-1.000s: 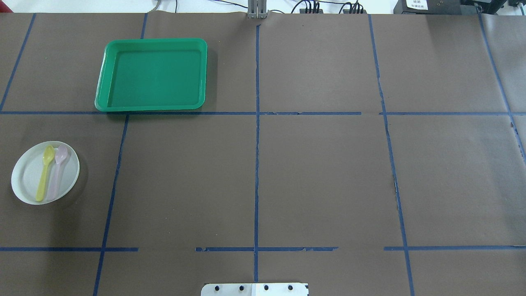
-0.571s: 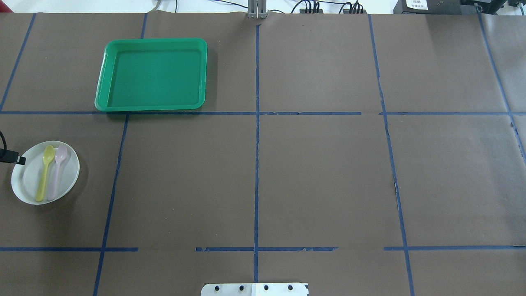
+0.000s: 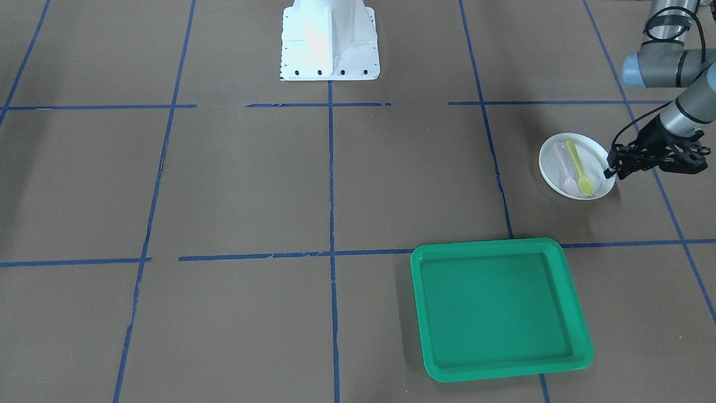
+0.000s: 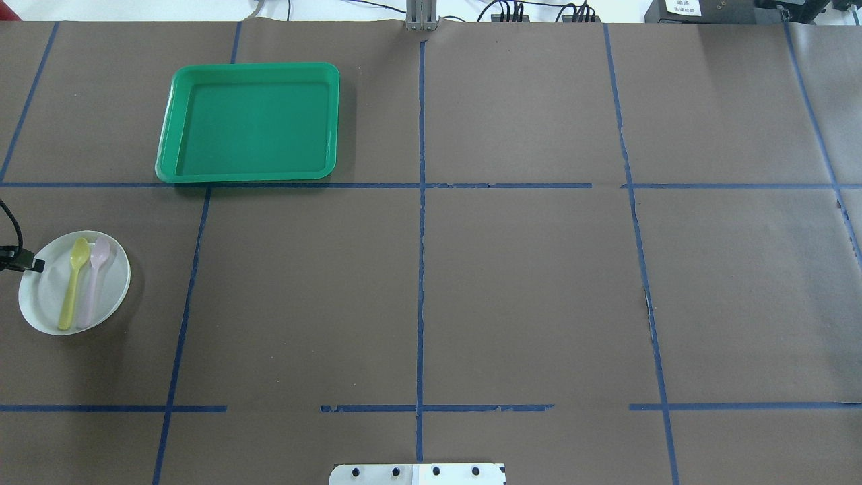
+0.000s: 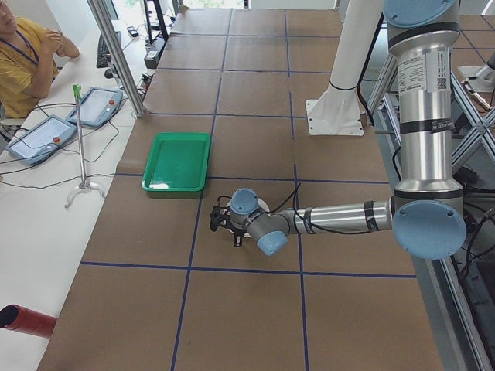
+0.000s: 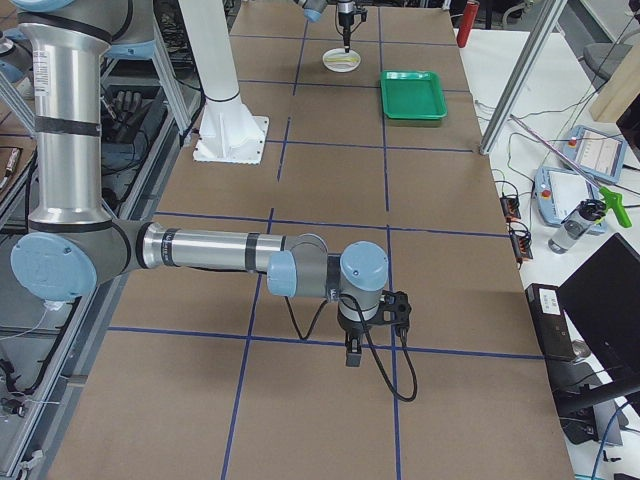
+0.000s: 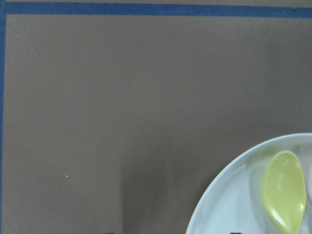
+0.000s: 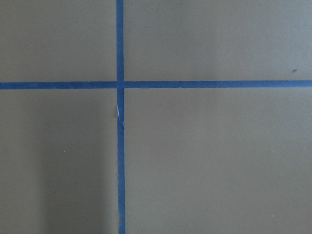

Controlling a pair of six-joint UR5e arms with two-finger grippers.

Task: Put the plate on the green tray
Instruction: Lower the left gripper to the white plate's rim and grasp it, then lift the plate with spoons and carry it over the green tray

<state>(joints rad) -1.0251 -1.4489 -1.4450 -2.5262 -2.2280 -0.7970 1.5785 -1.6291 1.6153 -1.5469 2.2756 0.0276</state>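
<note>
My left jaws look open, straddling the rim of the plate (image 3: 549, 163) for an edge pinch; it sits on the surface (image 3: 251, 184), well apart from the tray (image 3: 498, 305). Right jaws: I cannot tell

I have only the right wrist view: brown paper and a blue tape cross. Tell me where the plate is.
Observer: The plate lies on the table far out on the robot's left, outside the green tray and apart from it.
Operator: Now report the left tool.
Observer: The left tool is low at the plate's outer rim, the side farthest from the table's middle. I cannot tell whether it touches the plate.
</note>
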